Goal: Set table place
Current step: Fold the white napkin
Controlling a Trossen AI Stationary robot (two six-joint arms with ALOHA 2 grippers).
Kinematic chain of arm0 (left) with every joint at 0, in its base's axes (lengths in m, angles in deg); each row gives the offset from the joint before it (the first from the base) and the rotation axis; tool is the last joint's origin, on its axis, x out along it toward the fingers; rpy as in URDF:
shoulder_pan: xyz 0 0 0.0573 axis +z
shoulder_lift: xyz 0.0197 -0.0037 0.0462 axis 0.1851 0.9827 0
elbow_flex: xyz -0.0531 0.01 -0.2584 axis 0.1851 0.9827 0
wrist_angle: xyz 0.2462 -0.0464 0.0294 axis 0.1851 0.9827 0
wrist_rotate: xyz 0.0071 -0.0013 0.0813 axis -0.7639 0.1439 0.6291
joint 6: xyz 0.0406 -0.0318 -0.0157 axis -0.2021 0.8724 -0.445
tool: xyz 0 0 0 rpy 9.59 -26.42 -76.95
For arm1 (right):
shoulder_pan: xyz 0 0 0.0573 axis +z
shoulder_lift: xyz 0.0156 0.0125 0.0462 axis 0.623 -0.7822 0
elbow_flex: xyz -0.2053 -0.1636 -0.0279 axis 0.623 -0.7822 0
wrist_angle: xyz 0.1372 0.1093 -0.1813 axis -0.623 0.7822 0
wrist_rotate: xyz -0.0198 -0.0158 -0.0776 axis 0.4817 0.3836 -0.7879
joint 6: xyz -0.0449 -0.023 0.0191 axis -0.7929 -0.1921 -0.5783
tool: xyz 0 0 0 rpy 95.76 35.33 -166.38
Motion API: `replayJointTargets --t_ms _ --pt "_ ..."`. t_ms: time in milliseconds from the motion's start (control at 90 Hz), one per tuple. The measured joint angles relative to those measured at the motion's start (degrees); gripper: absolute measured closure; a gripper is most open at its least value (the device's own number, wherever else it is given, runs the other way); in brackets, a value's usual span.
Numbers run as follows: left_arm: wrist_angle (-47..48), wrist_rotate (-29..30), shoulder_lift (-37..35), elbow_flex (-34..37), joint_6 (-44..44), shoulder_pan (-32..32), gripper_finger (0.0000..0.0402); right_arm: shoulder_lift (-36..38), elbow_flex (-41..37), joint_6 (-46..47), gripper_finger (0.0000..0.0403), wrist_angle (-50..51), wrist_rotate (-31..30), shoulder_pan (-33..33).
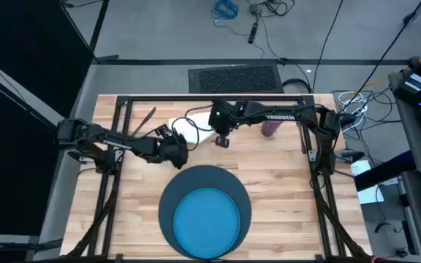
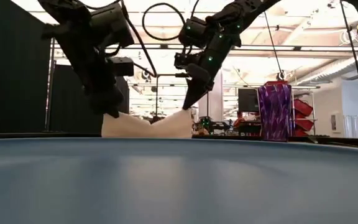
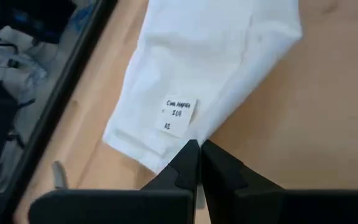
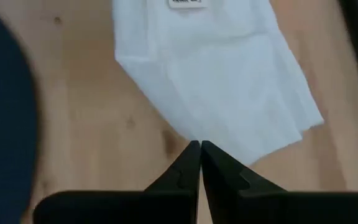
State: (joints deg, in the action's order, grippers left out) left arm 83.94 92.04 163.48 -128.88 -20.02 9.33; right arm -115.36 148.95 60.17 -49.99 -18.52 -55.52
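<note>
**K:** Since both arms sat over the white napkin (image 1: 189, 130) at the far side of the tabletop (image 1: 283, 183), I judged they were pinching it at two spots to spread or shift it; the mat (image 1: 168, 212) and blue plate (image 1: 207, 220) were already stacked near the front edge, well apart from the cloth.

**R:** Fingers?

**K:** Left gripper (image 3: 199, 149) had its tips pressed together at the napkin's edge near the small label (image 3: 179, 115); looked like a pinch on the hem. Right gripper (image 4: 199, 148) was the same, tips closed on the opposite edge; no gap showed in either wrist view.

**R:** Was the cloth lifted?

**K:** Low view showed it peaked at both ends and sagging between, so partly raised, with the middle near the wood; couldn't tell whether it fully cleared.

**R:** The rest of the set?

**K:** Purple cup (image 2: 273, 112) stood upright at the far right, apart from the napkin; a dark utensil-like piece (image 1: 144, 119) lay at far left, too small to identify; fork, knife and spoon weren't clearly made out.

**R:** Risk?

**K:** Thin cloth; either pinch could slip if the arms pulled unevenly.
</note>
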Motion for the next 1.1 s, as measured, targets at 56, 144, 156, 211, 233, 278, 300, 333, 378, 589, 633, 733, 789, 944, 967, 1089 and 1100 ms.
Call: replayJointTargets --t_ms 56,144,156,211,233,278,300,333,378,589,633,733,789,944,967,1089,1100 --pt "0.01 -1.28 0.0 0.0 1.66 -1.65 0.0401 0.0 0.0 0.74 0.0403 1.11 0.0 1.05" --pt "1.05 -2.43 0.0 -0.68 4.31 -4.49 0.0401 0.0 0.0 1.82 0.0403 2.66 -0.05 2.65" --pt "1.13 -2.42 0.0 -0.85 4.58 -4.86 0.0401 0.0 0.0 1.99 0.0403 2.81 -0.1 2.82" --pt "1.98 -2.32 0.0 -2.09 4.98 -6.22 0.0401 0.0 0.0 2.71 0.0403 3.55 -0.37 3.62" --pt "2.58 -2.29 0.0 -2.72 5.14 -6.69 0.0401 0.0 0.0 2.96 0.0403 3.84 -0.57 3.89" --pt "4.38 -2.13 0.0 -4.05 6.13 -7.35 0.0401 0.0 0.0 3.71 0.0403 4.2 -1.32 4.33" --pt "5.39 -1.95 0.0 -4.71 6.48 -7.63 0.0401 0.0 0.0 4.07 0.0403 4.45 -1.65 4.55" --pt "7.0 -1.72 0.0 -5.72 7.17 -8.07 0.0401 0.0 0.0 4.53 0.0403 5.02 -1.83 4.78" --pt "9.22 -0.99 -0.01 -7.08 8.02 -8.6 0.0401 0.0 0.0 5.05 0.0403 5.71 -1.98 5.01" --pt "14.36 1.38 -0.09 -8.55 9.8 -8.42 0.0401 0.0 0.0 4.91 0.0403 3.59 -1.86 4.39" --pt "14.32 1.38 -0.09 -8.55 10.17 -8.03 0.0401 0.0 0.0 4.93 0.0403 2.46 -1.92 3.72" --pt "14.4 1.95 -0.09 -8.55 11.92 -7.57 0.0401 0.0 0.0 4.93 0.0403 0.15 -2.1 2.14" --pt "15.15 2.87 -0.08 -8.55 13.45 -7.28 0.0401 0.0 0.0 4.93 0.0403 -1.02 -2.08 1.18" --pt "18.31 3.07 -0.07 -8.5 16.56 -5.95 0.0401 -0.02 -0.02 4.93 0.0403 -3.2 -1.99 -1.6" --pt "18.59 3.03 -0.07 -8.5 16.8 -5.75 0.0401 -0.02 -0.02 4.93 0.0403 -3.6 -2.0 -1.9" --pt "18.8 2.98 -0.07 -8.5 16.95 -4.82 0.0401 -0.48 -0.02 5.07 0.0403 -6.0 -1.81 -3.48" --pt "18.8 2.97 -0.07 -8.5 16.95 -4.7 0.0401 -0.6 0.0 5.17 0.0403 -6.29 -1.68 -3.64"
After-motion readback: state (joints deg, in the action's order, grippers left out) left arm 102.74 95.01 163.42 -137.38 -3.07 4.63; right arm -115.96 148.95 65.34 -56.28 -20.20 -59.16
